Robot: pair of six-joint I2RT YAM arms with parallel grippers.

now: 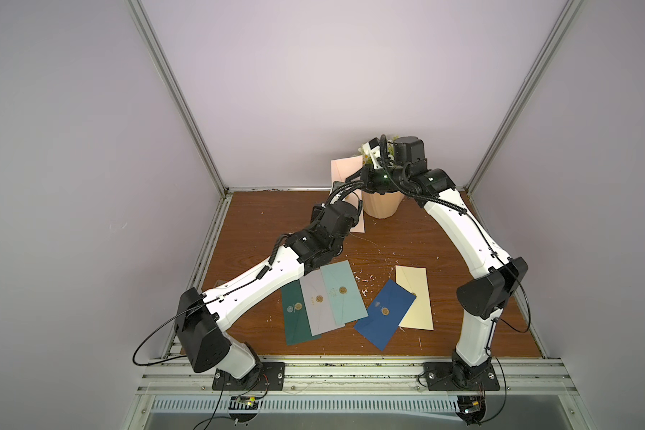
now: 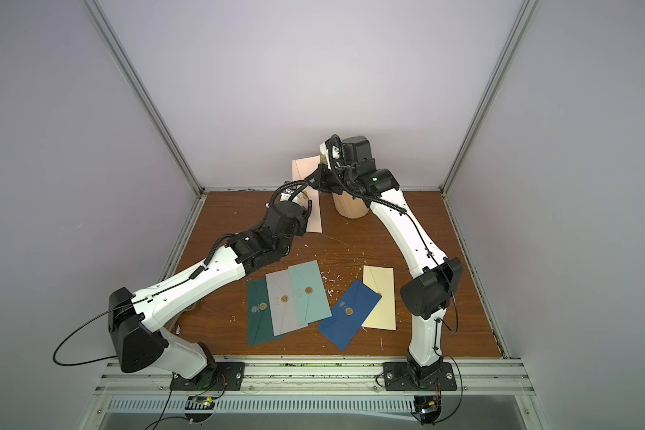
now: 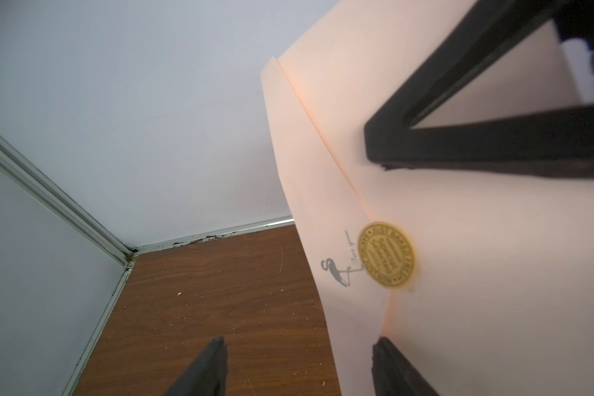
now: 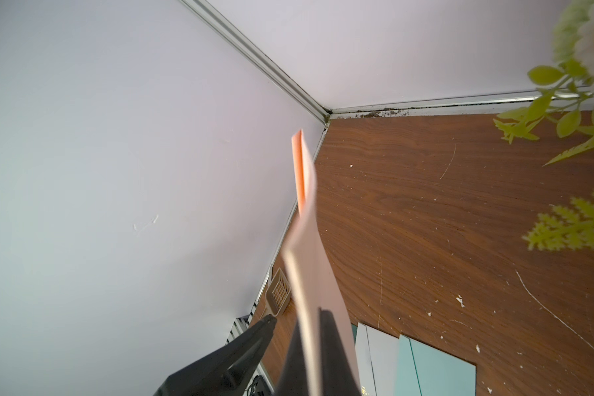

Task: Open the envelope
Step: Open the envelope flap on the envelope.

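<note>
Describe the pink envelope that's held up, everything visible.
The pink envelope is plain paper, pointed flap shut under a round gold seal, small flamingo print beside it. It hangs roughly upright above the table, slightly bowed, pinched by the shut right gripper. The open left gripper straddles one edge; contact unclear.

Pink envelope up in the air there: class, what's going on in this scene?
The right tool is shut on the pink envelope, holding it up on edge above the table, towards the back. The left tool is open beside it, close to the gold seal, gripping nothing. The seal is stuck down and the flap is shut, so the envelope is not yet open. Other envelopes lie flat on the table.
</note>
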